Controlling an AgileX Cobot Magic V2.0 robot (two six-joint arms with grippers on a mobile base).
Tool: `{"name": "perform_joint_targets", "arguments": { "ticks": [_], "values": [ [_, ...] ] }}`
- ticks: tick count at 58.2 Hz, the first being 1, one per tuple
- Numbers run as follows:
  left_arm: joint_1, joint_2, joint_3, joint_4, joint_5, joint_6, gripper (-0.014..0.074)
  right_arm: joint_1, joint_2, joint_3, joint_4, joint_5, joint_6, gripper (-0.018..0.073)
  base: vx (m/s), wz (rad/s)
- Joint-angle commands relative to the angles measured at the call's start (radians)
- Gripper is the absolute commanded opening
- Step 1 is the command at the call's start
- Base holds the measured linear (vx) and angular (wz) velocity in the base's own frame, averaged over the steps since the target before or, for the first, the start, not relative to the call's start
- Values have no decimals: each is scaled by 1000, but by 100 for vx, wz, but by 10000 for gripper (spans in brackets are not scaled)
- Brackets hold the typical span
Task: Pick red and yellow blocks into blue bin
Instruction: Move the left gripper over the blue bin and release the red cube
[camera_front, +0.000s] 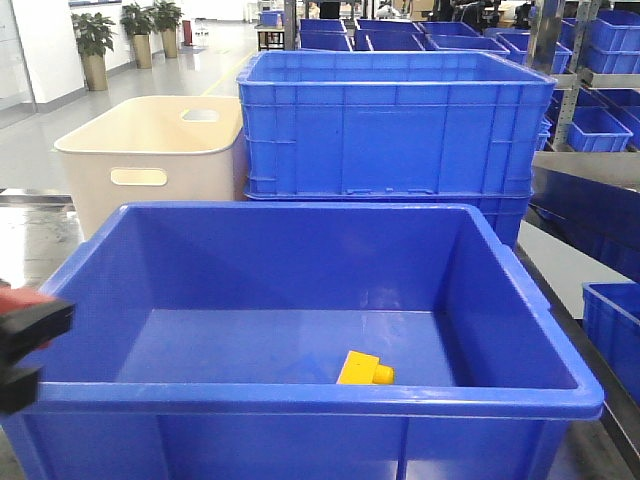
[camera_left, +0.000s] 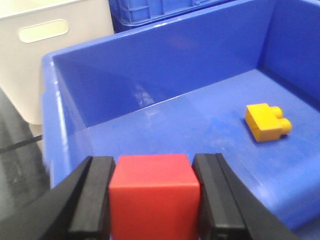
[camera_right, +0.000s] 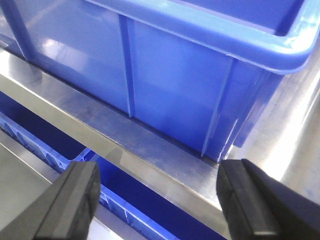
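My left gripper is shut on the red cube, whose sides press against both black pads. It hangs at the near left corner of the blue bin, above the rim. In the front view, the left gripper shows at the left edge with a sliver of the red cube above it. The yellow brick lies on its side on the floor of the blue bin; the left wrist view shows the yellow brick too. My right gripper is open and holds nothing, low beside the outer wall of the blue bin.
A cream tub with handle cut-outs stands behind the bin on the left. A ribbed blue crate stands behind it on the right. The bin rests on a metal table. A lower blue crate lies beyond the table's edge.
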Motion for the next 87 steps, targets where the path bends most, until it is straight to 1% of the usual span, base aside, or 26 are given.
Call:
{"name": "perform_joint_targets", "arguments": {
  "ticks": [1, 10, 15, 18, 28, 31, 36, 47, 52, 56, 62, 66, 75, 87],
  "values": [
    [-2, 108, -105, -5, -77, 1, 258, 0, 2, -30, 5, -72, -3, 531, 0, 0],
    [-2, 289, -225, -5, -68, 2, 304, 0, 2, -30, 5, -70, -3, 531, 0, 0],
    [-2, 372, -279, -4, -49, 17, 356, 0, 2, -30, 5, -65, -3, 531, 0, 0],
    [-2, 414, -307, -4, -28, 17, 401, 0, 2, -30, 5, -60, -3, 531, 0, 0],
    [-2, 487, -338, -4, 6, 17, 573, 0, 2, -30, 5, -51, -3, 531, 0, 0],
    [-2, 487, -338, -4, 6, 17, 612, 0, 2, -30, 5, -51, -3, 531, 0, 0],
    [-2, 479, -338, -3, 1, 17, 648, 0, 2, -30, 5, -51, -3, 531, 0, 0],
    [-2, 397, -338, -5, 29, 16, 638, 0, 2, -30, 5, -51, -3, 531, 0, 0],
    [-2, 336, -338, -9, 81, 12, 624, 0, 2, -30, 5, -51, -3, 531, 0, 0],
    [-2, 280, -336, -17, 149, 5, 608, 0, 2, -30, 5, -51, -3, 531, 0, 0],
    [-2, 191, -306, -55, 210, 6, 586, 0, 2, -30, 5, -48, -3, 531, 0, 0],
    [-2, 114, -256, -80, 211, 9, 575, 0, 2, -30, 5, -47, -3, 531, 0, 0],
    [-2, -65, -108, -110, 209, 9, 572, 0, 2, -30, 5, -47, -3, 531, 0, 0],
    [-2, -302, 123, -109, 215, 9, 572, 0, 2, -30, 5, -48, -3, 531, 0, 0]
  ]
}}
